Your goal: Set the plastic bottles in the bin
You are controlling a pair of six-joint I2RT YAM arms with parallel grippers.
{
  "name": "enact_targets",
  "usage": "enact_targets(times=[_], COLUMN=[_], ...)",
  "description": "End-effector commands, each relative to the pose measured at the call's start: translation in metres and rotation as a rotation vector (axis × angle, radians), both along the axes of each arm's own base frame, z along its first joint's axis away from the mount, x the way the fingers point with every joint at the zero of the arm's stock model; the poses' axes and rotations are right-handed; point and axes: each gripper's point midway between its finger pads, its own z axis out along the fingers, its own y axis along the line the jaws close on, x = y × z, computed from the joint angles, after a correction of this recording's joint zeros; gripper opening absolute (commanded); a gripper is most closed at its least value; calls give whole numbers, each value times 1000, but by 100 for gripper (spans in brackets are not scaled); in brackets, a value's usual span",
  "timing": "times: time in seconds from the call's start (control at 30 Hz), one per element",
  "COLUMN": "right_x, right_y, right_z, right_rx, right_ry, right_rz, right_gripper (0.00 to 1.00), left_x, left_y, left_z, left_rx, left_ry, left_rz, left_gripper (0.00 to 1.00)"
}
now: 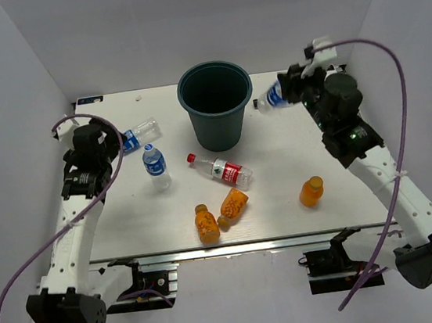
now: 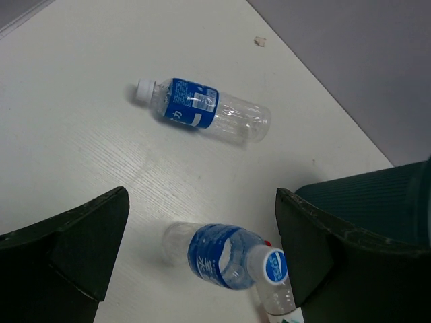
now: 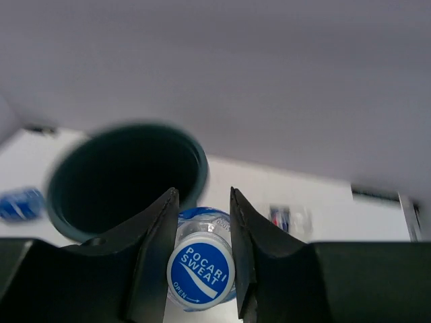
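Right tool: is clamping a blue-capped bottle near its cap end and holding it in the air just beside the bin, at the right of the rim.

Left tool: jaws are standing wide apart, gripping nothing, hanging over the left of the worktop.

Below it: a flat blue-label bottle is lying on its side, and an upright blue-label bottle is standing nearby.

Mid-worktop: a red-capped bottle is lying in front of the bin.

Near edge: an orange bottle pair is sitting close together, with a lone orange bottle well apart to the right.

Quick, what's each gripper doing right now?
Left gripper: open, holding nothing.
Right gripper: closed on the blue-capped bottle, near the bin.
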Motion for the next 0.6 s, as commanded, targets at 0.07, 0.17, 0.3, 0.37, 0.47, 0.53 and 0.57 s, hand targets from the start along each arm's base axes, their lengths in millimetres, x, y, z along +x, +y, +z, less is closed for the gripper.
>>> enact_targets(times=[0.07,0.17,0.3,0.37,0.47,0.53,0.57], right_x=[-5,11,43,52,66,74,75], right_y=[56,86,129,135,141,145,147], right_z=[143,164,137,125,101,82,78], right_rx=[72,91,67,67,79,71,67], right_ry=[-355,-397,-294,-265,-204,-151,-137], right_rz=[284,365,426,410,383,376,381], right_gripper=[3,4,4,7,13,23,29], left_x=[-26,-30,-25,-21,-15,-12,-9], left_y=[-10,-17,-35,-44,-59,-65,-69], left_z=[40,43,27,14,0,-1,-1], left_rx=[-45,-54,-62,-76,-61,1,24], left_ry=[-108,-115,-59,-21,17,22,19], left_rz=[-62,-110,-218,-267,-330,-345,-357], left_gripper=[98,98,98,98,98,98,98])
